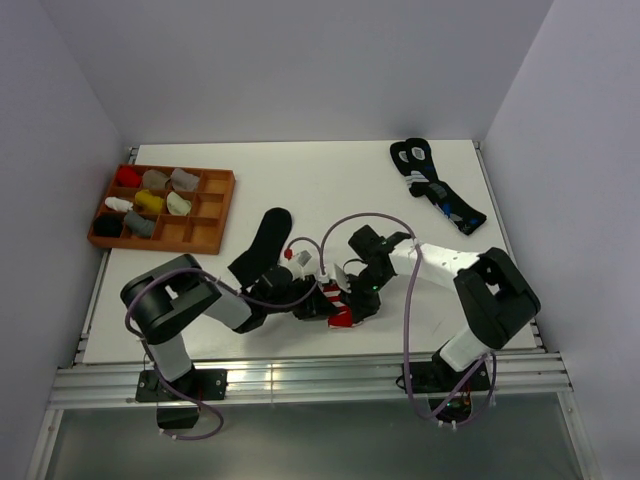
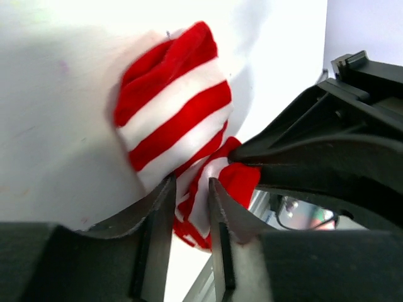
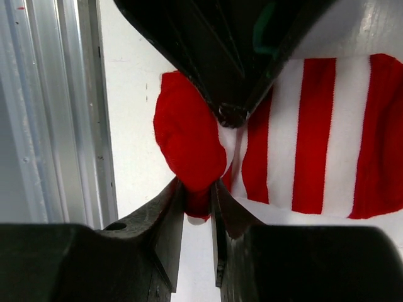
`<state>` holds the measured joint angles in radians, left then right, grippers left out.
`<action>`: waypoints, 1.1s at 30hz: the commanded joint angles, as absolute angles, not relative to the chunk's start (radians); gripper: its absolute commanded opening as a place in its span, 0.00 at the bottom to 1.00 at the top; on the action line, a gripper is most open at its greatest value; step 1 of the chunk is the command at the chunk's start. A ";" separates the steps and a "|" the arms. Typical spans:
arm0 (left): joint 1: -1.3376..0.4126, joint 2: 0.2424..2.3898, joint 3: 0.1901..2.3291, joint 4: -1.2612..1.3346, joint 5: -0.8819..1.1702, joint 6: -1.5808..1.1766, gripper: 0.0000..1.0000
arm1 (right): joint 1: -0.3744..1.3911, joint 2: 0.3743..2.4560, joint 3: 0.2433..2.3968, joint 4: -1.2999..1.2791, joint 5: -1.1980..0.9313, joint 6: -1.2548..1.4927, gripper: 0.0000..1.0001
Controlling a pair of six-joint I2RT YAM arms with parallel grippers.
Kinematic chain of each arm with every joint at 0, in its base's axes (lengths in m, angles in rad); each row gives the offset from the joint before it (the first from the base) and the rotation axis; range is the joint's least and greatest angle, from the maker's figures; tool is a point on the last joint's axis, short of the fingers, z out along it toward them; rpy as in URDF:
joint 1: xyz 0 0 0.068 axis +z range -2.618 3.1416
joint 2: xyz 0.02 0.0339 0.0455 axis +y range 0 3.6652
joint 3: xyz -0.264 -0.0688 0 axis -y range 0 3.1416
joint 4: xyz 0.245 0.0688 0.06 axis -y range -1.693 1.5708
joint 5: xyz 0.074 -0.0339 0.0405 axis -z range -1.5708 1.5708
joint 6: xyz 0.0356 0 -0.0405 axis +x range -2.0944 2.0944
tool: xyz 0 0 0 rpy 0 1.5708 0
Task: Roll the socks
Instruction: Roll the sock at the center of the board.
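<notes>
The red-and-white striped sock [image 1: 341, 308] lies bunched near the table's front edge, between both grippers. My left gripper [image 2: 190, 189] is slightly open at its striped fabric [image 2: 173, 119]. My right gripper [image 3: 198, 192] is shut on the sock's red toe end [image 3: 187, 135], with the striped part [image 3: 315, 132] stretching right. The left gripper's fingers also show at the top of the right wrist view. The plain black sock [image 1: 264, 245] lies flat on the table, just behind the left arm.
A brown compartment tray [image 1: 215, 232] with small sock bundles stands at the back left. A pair of dark socks with white rings and blue marks [image 1: 435, 185] lies at the back right. The metal rail [image 3: 56, 107] of the table's front edge runs close beside the grippers.
</notes>
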<state>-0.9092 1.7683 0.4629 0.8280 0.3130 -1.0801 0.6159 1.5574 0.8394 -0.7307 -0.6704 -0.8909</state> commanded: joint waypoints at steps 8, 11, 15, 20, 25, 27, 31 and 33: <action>-0.966 1.537 0.364 0.726 0.034 -0.913 0.41 | 0.572 1.744 0.980 -0.946 -0.658 -0.871 0.20; -0.998 1.473 0.356 0.698 0.005 -0.865 0.43 | 0.561 1.795 1.028 -0.977 -0.663 -0.865 0.20; -1.057 1.396 0.371 0.635 -0.084 -0.758 0.43 | 0.548 1.851 1.081 -1.017 -0.676 -0.862 0.20; -1.094 1.382 0.376 0.653 -0.087 -0.660 0.44 | 0.538 1.907 1.130 -1.029 -0.673 -0.856 0.20; -1.103 1.422 0.466 0.592 -0.086 -0.566 0.47 | 0.531 1.956 1.164 -1.035 -0.661 -0.847 0.20; -1.106 1.445 0.494 0.557 -0.087 -0.526 0.48 | 0.532 1.967 1.169 -1.032 -0.652 -0.842 0.20; -1.106 1.488 0.567 0.526 -0.069 -0.483 0.49 | 0.529 1.974 1.175 -1.026 -0.649 -0.838 0.20; -1.106 1.520 0.589 0.509 -0.054 -0.468 0.48 | 0.529 1.976 1.177 -1.029 -0.649 -0.834 0.20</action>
<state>-1.0985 1.4887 0.5392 0.5396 -0.0681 -0.5415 0.5354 1.9419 1.1629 -1.0760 -0.7444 -0.8265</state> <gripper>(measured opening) 0.481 0.260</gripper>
